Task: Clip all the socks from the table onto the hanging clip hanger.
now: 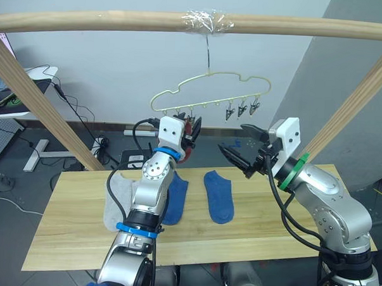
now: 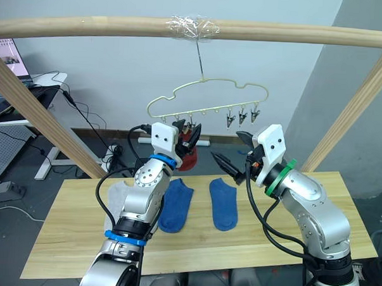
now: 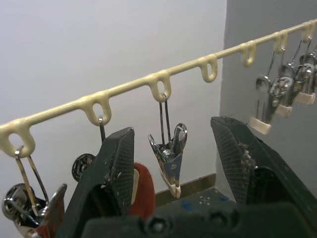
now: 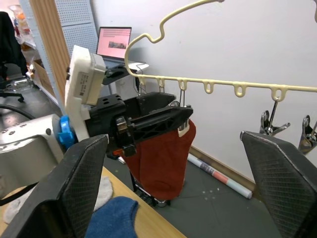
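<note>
A thin pale yellow-green clip hanger [image 1: 209, 88] with a cloud-shaped outline hangs by its hook from a wooden pole [image 1: 120, 19], small metal clips dangling from loops along its lower bar. The left tool [image 3: 171, 163] is raised to that bar with its 2 black fingers part open either side of 1 empty clip, a rust red sock [image 4: 161, 161] hanging clipped just beside it. The right tool [image 1: 241, 148] hovers open and empty near the hanger, above a light wood counter [image 1: 250, 237] where 2 blue socks [image 1: 218, 196] and a light grey sock [image 1: 117, 200] lie flat.
</note>
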Robot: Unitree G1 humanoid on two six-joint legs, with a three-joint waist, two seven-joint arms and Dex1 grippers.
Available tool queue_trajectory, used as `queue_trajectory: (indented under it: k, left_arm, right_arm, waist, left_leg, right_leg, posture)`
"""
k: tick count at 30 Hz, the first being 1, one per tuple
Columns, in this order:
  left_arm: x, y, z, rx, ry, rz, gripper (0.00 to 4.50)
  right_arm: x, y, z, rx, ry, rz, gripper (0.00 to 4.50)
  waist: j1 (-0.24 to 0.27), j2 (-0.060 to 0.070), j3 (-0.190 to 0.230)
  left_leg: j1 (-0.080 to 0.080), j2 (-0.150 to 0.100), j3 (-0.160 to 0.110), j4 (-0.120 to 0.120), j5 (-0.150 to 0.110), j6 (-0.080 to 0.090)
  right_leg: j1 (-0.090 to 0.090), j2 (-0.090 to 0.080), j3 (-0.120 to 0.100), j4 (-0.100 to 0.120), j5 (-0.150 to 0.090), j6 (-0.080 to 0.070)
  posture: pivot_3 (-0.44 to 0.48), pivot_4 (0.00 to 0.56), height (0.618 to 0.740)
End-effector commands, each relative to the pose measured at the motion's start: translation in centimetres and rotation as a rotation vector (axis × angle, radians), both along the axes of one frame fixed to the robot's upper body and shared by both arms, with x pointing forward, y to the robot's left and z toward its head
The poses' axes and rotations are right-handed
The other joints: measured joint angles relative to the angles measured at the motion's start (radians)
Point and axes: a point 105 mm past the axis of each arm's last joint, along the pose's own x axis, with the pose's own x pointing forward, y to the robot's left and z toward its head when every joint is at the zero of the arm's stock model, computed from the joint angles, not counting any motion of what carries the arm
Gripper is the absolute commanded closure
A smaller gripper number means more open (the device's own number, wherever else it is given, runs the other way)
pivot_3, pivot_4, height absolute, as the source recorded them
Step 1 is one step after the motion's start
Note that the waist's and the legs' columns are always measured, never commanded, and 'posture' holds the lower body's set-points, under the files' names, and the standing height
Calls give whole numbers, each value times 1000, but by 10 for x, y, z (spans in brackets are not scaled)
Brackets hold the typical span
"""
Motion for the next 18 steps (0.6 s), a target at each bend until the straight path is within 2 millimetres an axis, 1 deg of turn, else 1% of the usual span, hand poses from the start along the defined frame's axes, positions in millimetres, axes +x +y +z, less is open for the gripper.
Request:
queue_trajectory:
  k: [1, 11, 14, 16, 18]
  left_arm:
    - [1, 0, 17, 5, -70, 18, 1814]
    - [3, -2, 13, 3, -56, 12, 1814]
    - [3, -3, 11, -9, -46, 0, 2354]
    - [3, -4, 11, -40, -32, -3, 2934]
    - [4, -3, 11, -61, -22, -1, 3649]
  right_arm:
    - [-5, -2, 17, 11, -69, -1, 0]
    - [-5, -2, 18, 11, -67, 1, 0]
    - [-5, -2, 18, 12, -66, 0, 0]
    - [-5, -2, 18, 13, -64, 0, 0]
    - [-5, -2, 18, 14, -63, 0, 0]
  waist:
    - [0, 0, 0]
    - [-1, 0, 0]
    - [-1, 0, 0]
    - [-1, 0, 0]
    - [-1, 0, 0]
  left_leg:
    - [0, 0, 0, 0, 0, 0]
    - [0, 0, 0, 0, 0, 0]
    - [0, 0, 0, 0, 0, 0]
    - [0, 0, 0, 0, 0, 0]
    - [0, 0, 0, 0, 0, 0]
  right_leg:
    - [0, 0, 0, 0, 0, 0]
    - [0, 0, 0, 0, 0, 0]
    - [0, 0, 0, 0, 0, 0]
    - [0, 0, 0, 0, 0, 0]
    - [0, 0, 0, 0, 0, 0]
  posture:
    - [-197, 158, 740]
    - [-197, 161, 740]
    - [-197, 161, 740]
    - [-197, 161, 740]
    - [-199, 166, 740]
